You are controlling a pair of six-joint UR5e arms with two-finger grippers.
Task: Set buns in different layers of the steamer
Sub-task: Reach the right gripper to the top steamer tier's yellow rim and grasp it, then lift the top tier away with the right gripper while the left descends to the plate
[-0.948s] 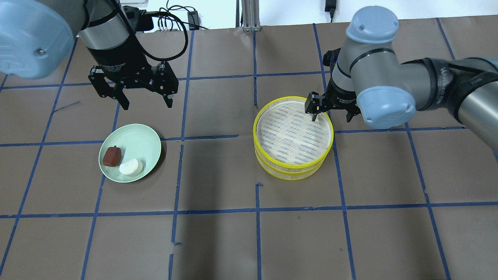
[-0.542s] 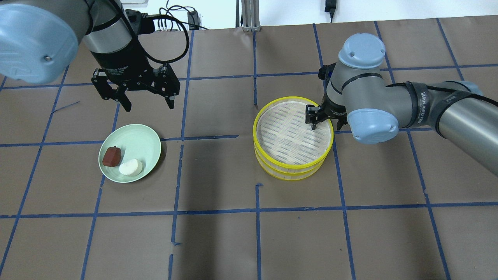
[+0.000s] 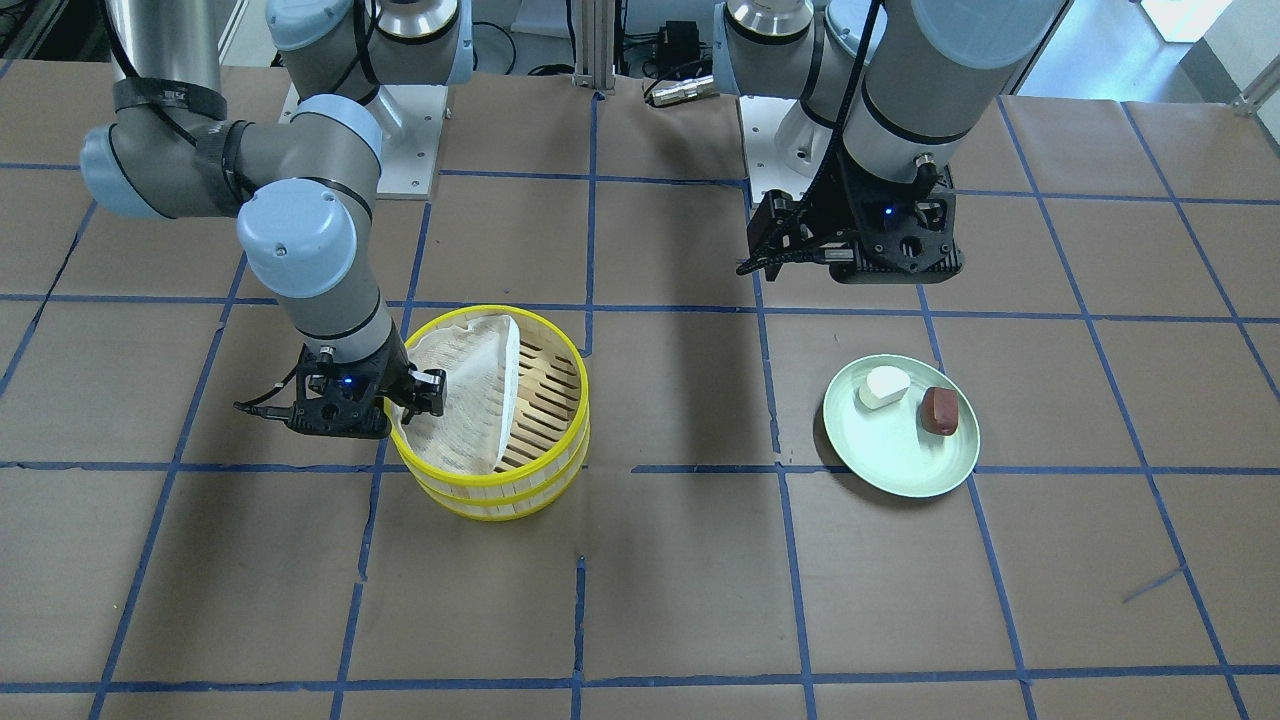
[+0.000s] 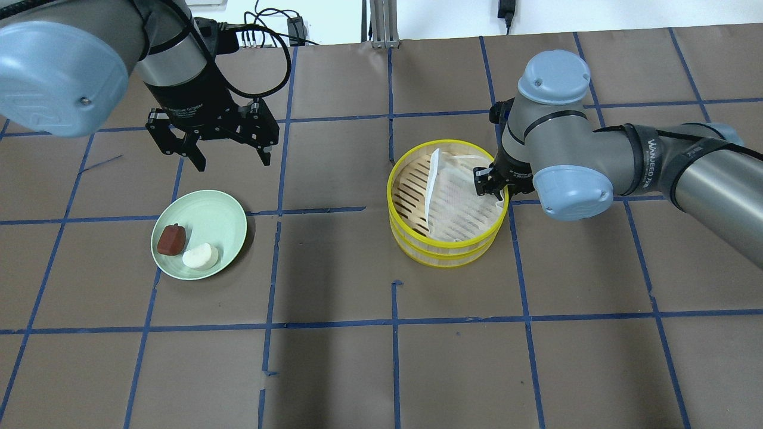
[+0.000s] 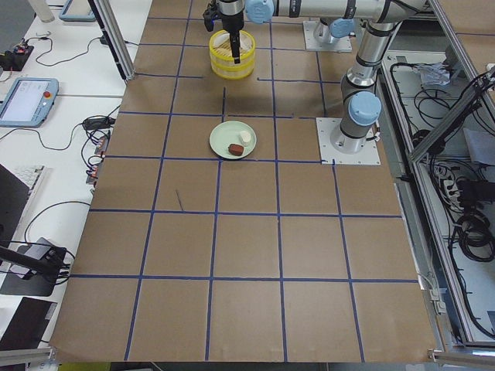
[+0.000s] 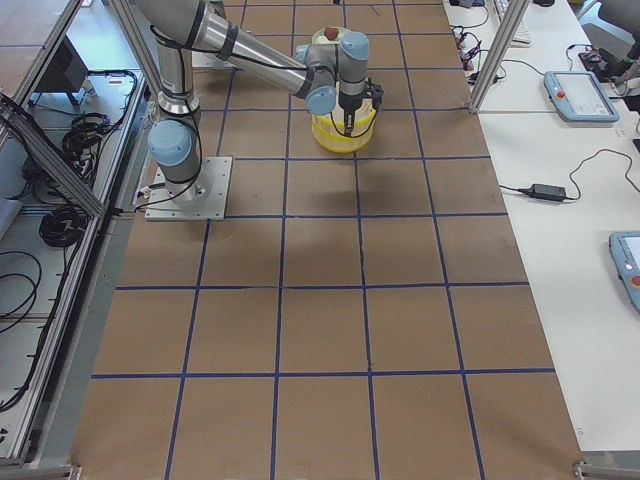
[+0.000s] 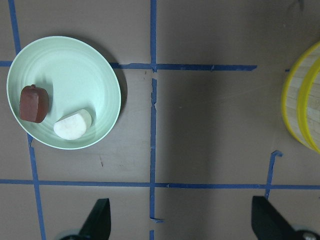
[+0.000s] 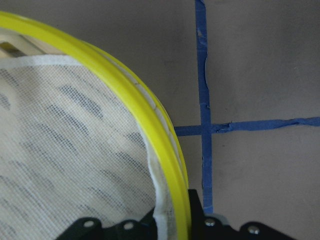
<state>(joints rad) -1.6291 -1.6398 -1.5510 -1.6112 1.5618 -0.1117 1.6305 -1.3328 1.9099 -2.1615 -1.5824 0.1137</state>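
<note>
The white bun (image 4: 201,257) and the reddish-brown bun (image 4: 170,239) lie on a pale green plate (image 4: 226,210); both also show in the front view, the white bun (image 3: 885,386) and the brown bun (image 3: 939,410). Two yellow-rimmed steamer layers are stacked: the top layer (image 4: 447,242) on the lower one (image 4: 444,260). My right gripper (image 4: 492,182) is shut on the top layer's far-right rim, pinching the white cloth liner (image 4: 462,205) too. The liner is folded up, baring slats on the left. My left gripper (image 4: 211,156) is open and empty, above the table behind the plate.
Brown paper with a blue tape grid covers the table (image 4: 334,357). In the left wrist view the plate (image 7: 75,60) lies at the upper left and the steamer rim (image 7: 300,100) at the right edge. Cables and a post stand at the far edge (image 4: 381,24).
My right gripper has closed on the top layer's rim, and the liner, flat before, has folded up off the left side. My left gripper has barely moved.
</note>
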